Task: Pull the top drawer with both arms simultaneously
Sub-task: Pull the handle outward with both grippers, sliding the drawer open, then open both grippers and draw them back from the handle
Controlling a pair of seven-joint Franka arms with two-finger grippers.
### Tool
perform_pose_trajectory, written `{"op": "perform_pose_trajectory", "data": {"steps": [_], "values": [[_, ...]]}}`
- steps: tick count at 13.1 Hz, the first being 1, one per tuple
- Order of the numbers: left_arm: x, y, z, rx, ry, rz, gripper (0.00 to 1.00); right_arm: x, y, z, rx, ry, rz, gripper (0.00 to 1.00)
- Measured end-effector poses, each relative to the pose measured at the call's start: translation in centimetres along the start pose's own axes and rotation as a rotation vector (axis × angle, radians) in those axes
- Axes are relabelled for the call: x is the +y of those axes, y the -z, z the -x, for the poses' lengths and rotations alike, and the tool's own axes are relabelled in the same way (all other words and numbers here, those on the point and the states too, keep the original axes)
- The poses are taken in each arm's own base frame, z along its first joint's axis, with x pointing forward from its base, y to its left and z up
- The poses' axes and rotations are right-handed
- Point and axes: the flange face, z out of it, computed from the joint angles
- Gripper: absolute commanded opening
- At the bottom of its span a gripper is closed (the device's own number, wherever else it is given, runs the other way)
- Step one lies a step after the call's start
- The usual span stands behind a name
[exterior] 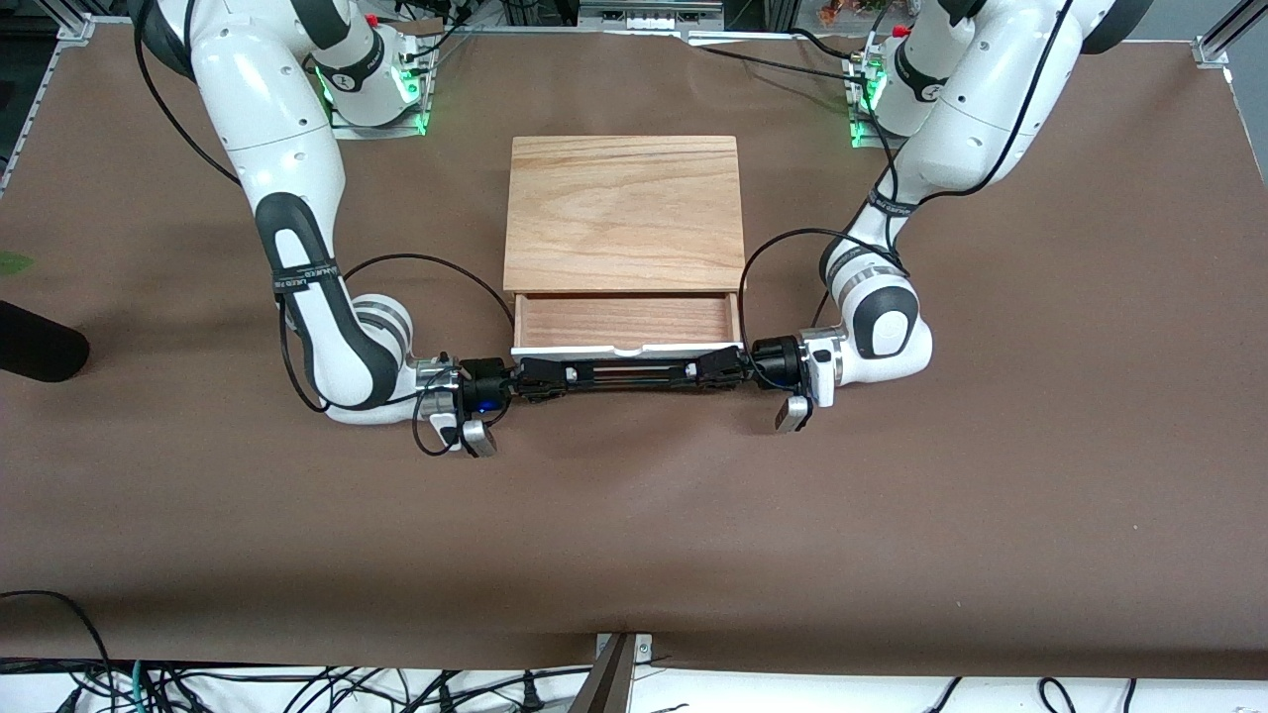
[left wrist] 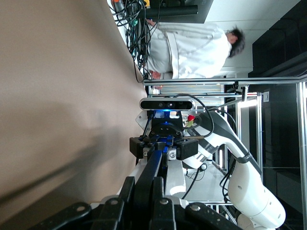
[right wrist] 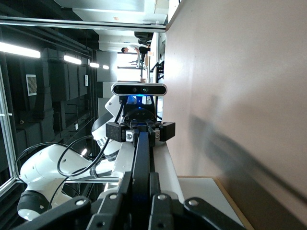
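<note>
The top drawer [exterior: 625, 325] stands partly pulled out of its box at the middle of the brown surface [exterior: 634, 535], its light wood tray bare and its white front panel facing the front camera. Above it lies the wood-grain top slab [exterior: 624, 213] of the box. Along the front panel runs the long black wire handle [exterior: 629, 374], and both arms lie low and level with it, one at each end. The right gripper [exterior: 540, 377], reaching in from the right arm's end of the surface, has its fingers closed on that end of the handle; the left gripper [exterior: 715, 368] does the same at the left arm's end. Each wrist view looks straight along the dark handle bar [left wrist: 152, 175] to the other arm's gripper, where it is clamped between the black fingers [right wrist: 135, 199]. A black strap around the right arm's [exterior: 297, 198] forearm carries white lettering, too small to read. The left arm [exterior: 951, 129] bends down from its green-lit base [exterior: 860, 109]. A person in a white coat [left wrist: 189, 50] shows in the left wrist view.
</note>
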Motion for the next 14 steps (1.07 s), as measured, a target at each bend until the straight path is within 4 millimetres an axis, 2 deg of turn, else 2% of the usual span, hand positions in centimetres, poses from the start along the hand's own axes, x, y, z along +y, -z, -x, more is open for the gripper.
{"op": "perform_pose_trajectory", "data": {"steps": [10, 12, 14], "values": [[0.2, 0.0, -1.3, -0.023, 0.032, -0.019, 0.0, 0.3, 0.0, -0.9, -0.005, -0.001, -0.004, 0.06], [0.3, 0.0, -1.3, -0.023, 0.033, -0.019, 0.0, 0.3, 0.0, -0.9, -0.004, -0.001, -0.004, 0.08], [0.4, -0.1, -1.5, -0.024, 0.028, -0.019, 0.0, 0.2, 0.1, -1.0, -0.004, 0.001, -0.005, 0.16]]}}
